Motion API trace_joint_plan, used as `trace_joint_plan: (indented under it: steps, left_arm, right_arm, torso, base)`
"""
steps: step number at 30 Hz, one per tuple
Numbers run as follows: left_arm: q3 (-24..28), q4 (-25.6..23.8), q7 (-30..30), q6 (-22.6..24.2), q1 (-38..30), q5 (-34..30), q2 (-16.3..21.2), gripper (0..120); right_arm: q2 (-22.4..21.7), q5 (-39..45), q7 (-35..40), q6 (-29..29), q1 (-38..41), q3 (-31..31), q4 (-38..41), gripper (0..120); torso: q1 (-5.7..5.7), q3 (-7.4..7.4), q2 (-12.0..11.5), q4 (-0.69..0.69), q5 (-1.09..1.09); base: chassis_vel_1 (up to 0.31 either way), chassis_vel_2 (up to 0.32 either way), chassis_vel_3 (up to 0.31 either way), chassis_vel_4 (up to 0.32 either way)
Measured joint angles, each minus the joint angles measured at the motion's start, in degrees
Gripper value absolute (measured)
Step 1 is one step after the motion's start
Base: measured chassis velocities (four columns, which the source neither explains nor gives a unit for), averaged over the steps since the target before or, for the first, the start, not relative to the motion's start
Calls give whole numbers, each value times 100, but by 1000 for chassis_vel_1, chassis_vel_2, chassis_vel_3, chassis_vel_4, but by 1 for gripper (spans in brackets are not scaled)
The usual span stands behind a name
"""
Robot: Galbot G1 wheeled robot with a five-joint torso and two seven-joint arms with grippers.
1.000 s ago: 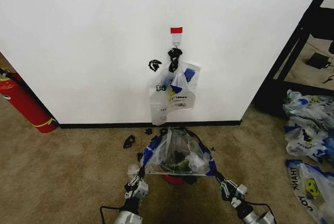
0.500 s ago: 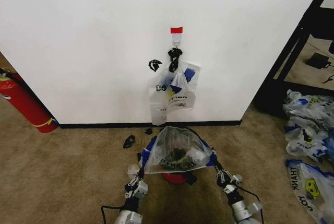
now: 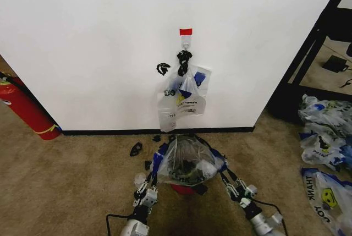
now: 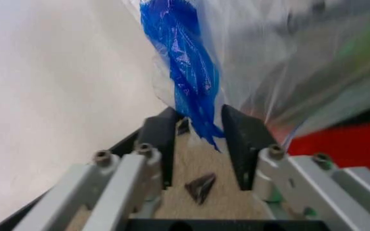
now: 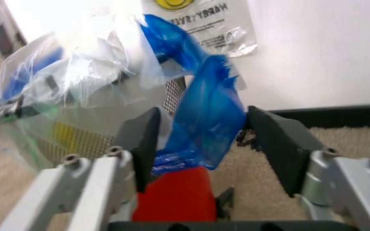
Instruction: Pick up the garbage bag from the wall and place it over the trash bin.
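Observation:
The garbage bag (image 3: 187, 158), clear and crinkly with blue handles, sits draped over the trash bin (image 3: 182, 188), whose red bottom shows under it. The bin stands on the carpet just in front of the white wall (image 3: 82, 38). My left gripper (image 3: 154, 174) is at the bag's left side and open, and the blue handle (image 4: 191, 82) ends between its fingers (image 4: 160, 139). My right gripper (image 3: 223, 175) is at the bag's right side and half open. The other blue handle (image 5: 207, 115) hangs loosely between its fingers (image 5: 271, 139).
A bunch of similar bags (image 3: 184, 97) hangs from a hook under red tape (image 3: 186, 31). A red fire extinguisher (image 3: 25, 109) leans at the left. Black clips (image 3: 136, 149) lie on the carpet. Stuffed bags (image 3: 324, 134) are heaped at the right, by a black frame (image 3: 308, 54).
The bag was stretched wide between both grippers; now it has drawn in narrower over the bin. My right gripper has moved inward toward the bin. The left has barely moved.

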Motion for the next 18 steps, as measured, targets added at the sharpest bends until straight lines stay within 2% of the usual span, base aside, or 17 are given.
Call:
trace_joint_plan:
  steps: [4,5,8,11,13,15,16,18]
  left_arm:
    - [-129,52,-9,-22,55,12,152,50]
    - [-129,52,-9,-22,55,12,152,50]
    - [-239,-151,-73,-96,163,-88,290,65]
    - [-263,-375,-52,-160,272,-179,425,71]
    - [-250,-753,223,-287,470,-460,764,82]
    - [-191,-955,503,-480,463,-729,1003,90]
    - [-197,-1064,1325,-867,-107,-1550,1261,99]
    - [-161,-1066,1742,-902,-638,-2177,1367,99]
  right_arm:
    - [-264,-69,-169,-20,-30,175,-15,71]
    - [-264,-69,-169,-20,-30,175,-15,71]
    - [-398,45,-681,-79,-82,357,60,86]
    - [-414,240,-1033,-175,-133,446,228,93]
    - [-410,642,-1693,-458,-206,570,617,98]
    - [-370,804,-1921,-562,-224,622,953,100]
    - [-288,868,-1550,-484,-183,514,1496,100]
    - [-251,812,-1263,-415,-109,424,1689,100]
  torso:
    - [0,0,0,0,-1]
    - [0,0,0,0,-1]
    - [0,0,0,-1,-1]
    - [0,0,0,-1,-1]
    - [0,0,0,0,-1]
    - [0,0,0,2,0]
    - [0,0,0,-2,-3]
    - [0,0,0,2,-1]
  base:
    - [0,0,0,0]
    - [0,0,0,0]
    - [0,0,0,0]
    - [0,0,0,0]
    - [0,0,0,0]
    - [0,0,0,0]
    - [0,0,0,0]
    - [0,0,0,0]
